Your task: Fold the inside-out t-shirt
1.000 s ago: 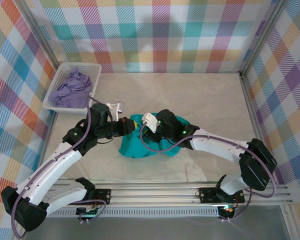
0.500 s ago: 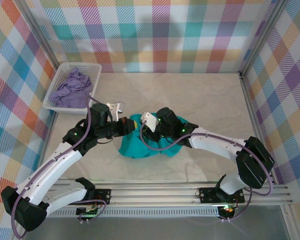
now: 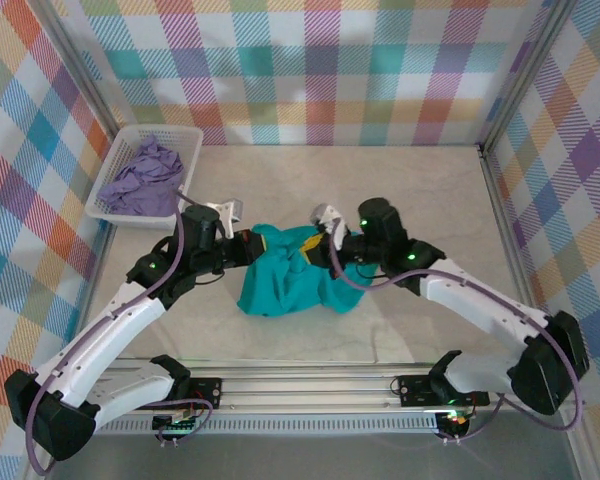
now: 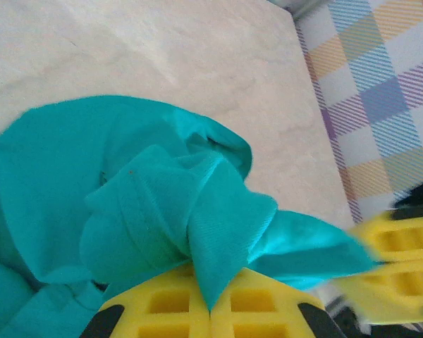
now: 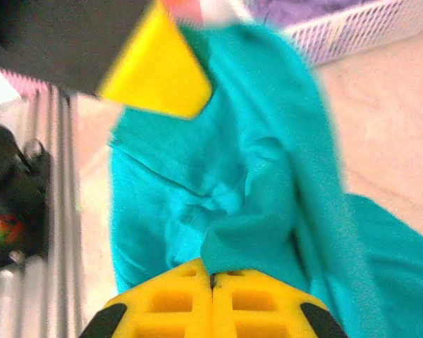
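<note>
The t-shirt (image 3: 285,285) lies mid-surface, its upper edge stretched between the left gripper (image 3: 254,241) and right gripper (image 3: 316,240) — both clenched on the cloth — teal, bunched, creased.

Plain teal-green t-shirt (image 3: 280,285). White mesh basket (image 3: 98,205) left of the t-shirt, pale lavender garment (image 3: 140,180) inside. Table (image 3: 410,190) under the t-shirt beige marbled; walls (image 3: 310,70) behind multicolour plaid.

Bright, even light, soft shadows on desk (image 3: 430,190). Right wrist view blurred; left wrist soft at right edge.
</note>
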### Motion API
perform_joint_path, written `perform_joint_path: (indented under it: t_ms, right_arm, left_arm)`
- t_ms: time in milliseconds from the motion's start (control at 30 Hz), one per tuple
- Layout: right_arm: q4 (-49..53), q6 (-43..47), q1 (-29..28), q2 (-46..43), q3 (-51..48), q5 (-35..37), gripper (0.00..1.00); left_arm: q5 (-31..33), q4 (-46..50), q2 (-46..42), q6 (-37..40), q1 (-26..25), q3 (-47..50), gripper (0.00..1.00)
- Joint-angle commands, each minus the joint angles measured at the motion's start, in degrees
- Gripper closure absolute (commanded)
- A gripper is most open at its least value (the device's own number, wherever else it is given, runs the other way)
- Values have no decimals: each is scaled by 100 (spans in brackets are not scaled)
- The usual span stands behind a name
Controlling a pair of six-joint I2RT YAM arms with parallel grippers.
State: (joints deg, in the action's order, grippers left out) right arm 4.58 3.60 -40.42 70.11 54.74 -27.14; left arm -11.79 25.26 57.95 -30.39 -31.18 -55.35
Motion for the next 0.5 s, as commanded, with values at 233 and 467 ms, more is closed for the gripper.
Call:
perform_joint_path:
  t_ms: [233,467]
  right_arm:
    - [-2111,-3314,166,561,338,-1889,100]
    - [-2104,-4005,197,871,763,-1914,100]
  left_arm:
    - [1650,-1344,758,1171,68,272,97]
    - [2756,-987,1606,1497,69,-108,87]
